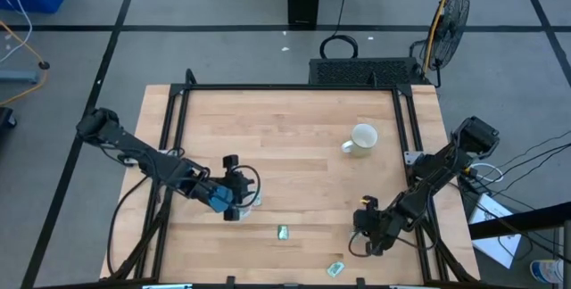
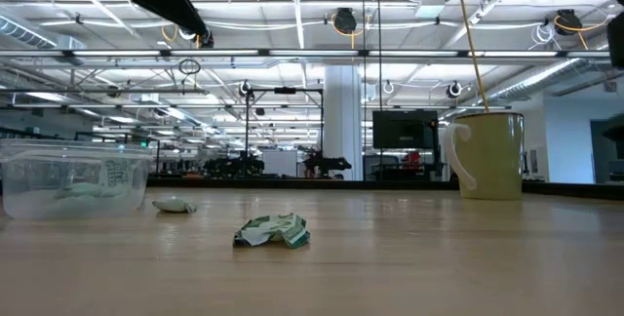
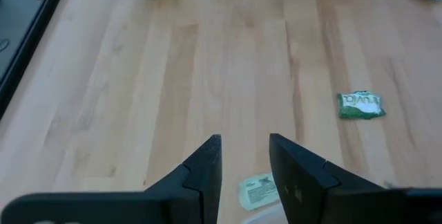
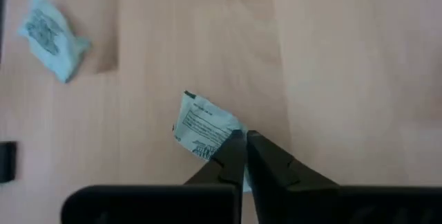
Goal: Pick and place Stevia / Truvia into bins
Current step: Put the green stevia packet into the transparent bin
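Overhead strip lights of a big open lab are glowing behind the wooden table [image 1: 285,137] as we look in, and the clear bin [image 2: 73,184] is sitting under the left gripper [image 1: 239,191], well away from the white mug [image 1: 362,137]. That left gripper is hovering right at the bin with its fingers [image 3: 204,175] parted a narrow way and nothing between them, a pale packet [image 3: 257,189] lying just below. Across from the bin, the right gripper [image 4: 243,156] is pinching a white packet [image 4: 202,128] by one corner only, jaws nearly closed on it. That is the worry: such a thin corner hold could let the paper slip or swing loose on the trip toward the bin. A green packet [image 1: 283,232] is lying between the bin and the right gripper, another [image 1: 335,268] farther out near the table edge. Only the left arm is at the bin, so the arms are not crowding each other.
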Robot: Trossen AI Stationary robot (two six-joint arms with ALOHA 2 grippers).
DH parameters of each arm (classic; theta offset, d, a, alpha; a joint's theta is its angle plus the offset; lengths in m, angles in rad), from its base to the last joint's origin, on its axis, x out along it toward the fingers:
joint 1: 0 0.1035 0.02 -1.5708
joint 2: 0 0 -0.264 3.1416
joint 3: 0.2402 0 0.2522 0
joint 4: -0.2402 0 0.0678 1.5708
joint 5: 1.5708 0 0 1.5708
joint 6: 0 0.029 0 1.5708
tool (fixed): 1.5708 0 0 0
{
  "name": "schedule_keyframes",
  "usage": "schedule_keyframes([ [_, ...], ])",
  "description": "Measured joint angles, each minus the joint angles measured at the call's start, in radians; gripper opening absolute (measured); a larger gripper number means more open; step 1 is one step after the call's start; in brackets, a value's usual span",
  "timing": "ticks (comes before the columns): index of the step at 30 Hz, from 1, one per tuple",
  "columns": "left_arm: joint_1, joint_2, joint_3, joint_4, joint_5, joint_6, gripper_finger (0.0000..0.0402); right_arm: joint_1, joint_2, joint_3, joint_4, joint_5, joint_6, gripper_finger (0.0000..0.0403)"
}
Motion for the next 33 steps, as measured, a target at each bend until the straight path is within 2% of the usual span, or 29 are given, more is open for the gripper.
schedule_keyframes([
  [2,0.017,0.000,0.000,0.000,-0.001,-0.005,0.0127,-0.020,-0.013,0.000,0.033,0.103,-0.097,0.0003],
  [5,0.045,0.000,0.000,0.006,-0.003,-0.038,0.0127,-0.075,-0.028,0.002,0.113,0.350,-0.278,0.0002],
  [7,0.068,0.000,0.000,0.036,0.006,-0.084,0.0127,-0.134,-0.027,0.002,0.199,0.420,-0.457,0.0002],
  [12,0.134,0.013,0.000,0.156,0.124,-0.121,0.0127,-0.310,-0.003,0.003,0.549,0.398,-0.976,0.0001],
  [17,0.178,0.060,0.000,0.253,0.217,-0.040,0.0127,-0.437,-0.004,0.004,0.757,0.302,-1.239,0.0001],
  [20,0.212,0.103,-0.001,0.324,0.219,-0.017,0.0127,-0.488,-0.004,0.004,0.787,0.248,-1.317,0.0001],
  [23,0.242,0.127,-0.001,0.388,0.219,0.025,0.0127,-0.521,-0.004,0.004,0.764,0.223,-1.320,0.0001],
  [30,0.311,0.177,0.001,0.544,0.352,0.077,0.0127,-0.561,-0.004,0.004,0.768,0.221,-1.327,0.0000],
  [33,0.335,0.235,0.000,0.636,0.384,0.107,0.0127,-0.576,-0.004,0.004,0.780,0.174,-1.327,0.0000],
])
